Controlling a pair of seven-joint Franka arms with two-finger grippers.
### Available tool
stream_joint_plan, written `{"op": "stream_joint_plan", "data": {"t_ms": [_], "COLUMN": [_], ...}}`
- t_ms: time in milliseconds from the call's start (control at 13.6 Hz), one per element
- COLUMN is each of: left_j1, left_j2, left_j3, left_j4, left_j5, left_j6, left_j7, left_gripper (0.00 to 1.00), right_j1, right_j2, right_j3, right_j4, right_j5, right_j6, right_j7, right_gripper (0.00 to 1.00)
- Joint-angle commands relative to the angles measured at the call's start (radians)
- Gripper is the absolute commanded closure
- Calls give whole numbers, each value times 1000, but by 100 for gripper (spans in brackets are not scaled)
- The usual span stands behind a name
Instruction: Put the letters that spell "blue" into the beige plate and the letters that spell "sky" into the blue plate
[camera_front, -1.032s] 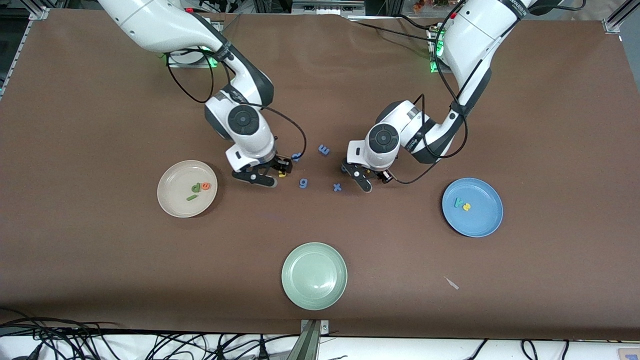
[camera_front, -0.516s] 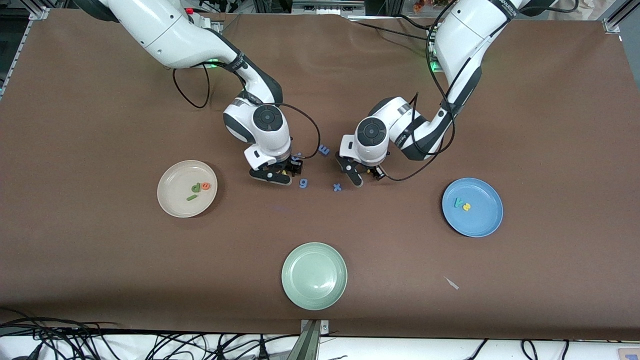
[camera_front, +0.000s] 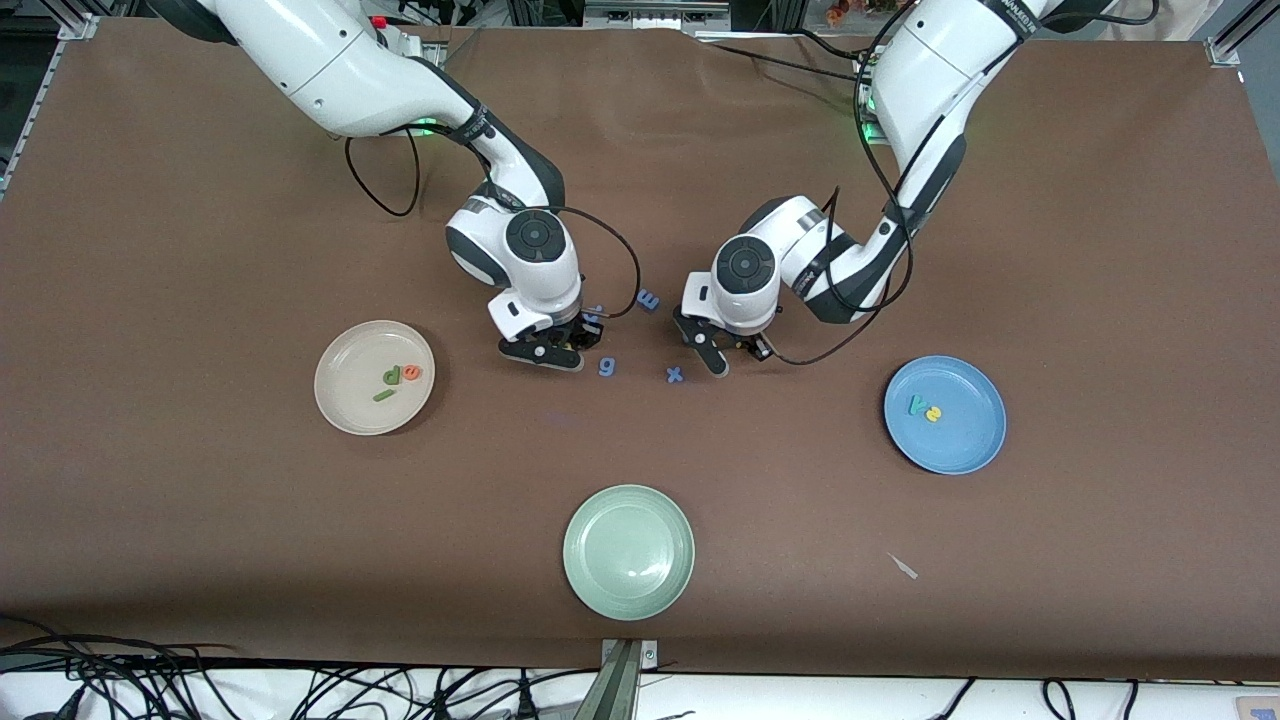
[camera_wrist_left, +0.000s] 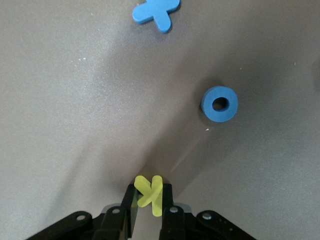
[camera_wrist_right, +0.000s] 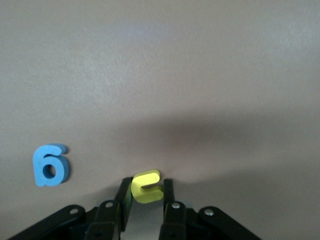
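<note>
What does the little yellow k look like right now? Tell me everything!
The yellow k is a small, chunky letter that looks like soft foam, bright lemon yellow all over. It lies flat between the fingers of the left gripper, which is shut on it, low over the brown table, not in the blue plate yet.

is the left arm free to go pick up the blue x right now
Probably not yet: the left gripper is shut on the yellow k. The blue x lies close by on open table, unobstructed, once the k is dropped.

The left gripper (camera_wrist_left: 148, 205) has closed on the yellow k (camera_wrist_left: 150, 194) (right gripper (camera_wrist_right: 145, 202) still closing on the yellow u (camera_wrist_right: 146, 186)).
</note>
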Motion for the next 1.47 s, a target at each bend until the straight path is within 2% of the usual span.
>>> {"op": "stream_joint_plan", "data": {"t_ms": [0, 147, 369, 664, 737, 811, 885, 959, 1032, 1106, 1253, 1401], "left_j1": [18, 38, 113, 273, 324, 352, 367, 380, 396, 398, 397, 397], "left_j2": [-37, -85, -145, -180, -180, -177, -170, -167, -163, -166, -186, -209], "left_j3": [0, -1, 0, 8, 3, 3, 3, 5, 5, 3, 0, -1], "left_j4": [4, 19, 19, 19, 18, 12, 10, 7, 9, 15, 27, 56], "left_j5": [25, 21, 24, 51, 82, 85, 86, 86, 86, 86, 85, 85], "left_j6": [-38, -142, -276, -322, -322, -322, -322, -322, -322, -322, -324, -328], "left_j7": [9, 9, 29, 164, 178, 195, 204, 204, 206, 209, 222, 221], "left_gripper": [88, 88, 88, 87, 87, 86, 86, 76, 33, 0, 0, 0], "right_j1": [-12, -44, -136, -190, -193, -196, -201, -209, -212, -212, -212, -213], "right_j2": [-47, -91, -196, -262, -266, -268, -273, -277, -279, -279, -291, -335], "right_j3": [-14, -22, -51, -151, -175, -201, -214, -223, -224, -224, -223, -227], "right_j4": [10, 10, 7, -2, -4, -15, -33, -50, -50, -50, -41, -24], "right_j5": [4, 82, 202, 222, 222, 222, 222, 222, 224, 224, 252, 372], "right_j6": [-59, -109, -253, -337, -356, -356, -347, -336, -333, -333, -337, -360], "right_j7": [-109, -238, -636, -966, -1022, -1063, -1082, -1082, -1082, -1081, -1073, -1082], "right_gripper": [72, 72, 72, 70, 63, 52, 35, 25, 2, 1, 1, 1]}}
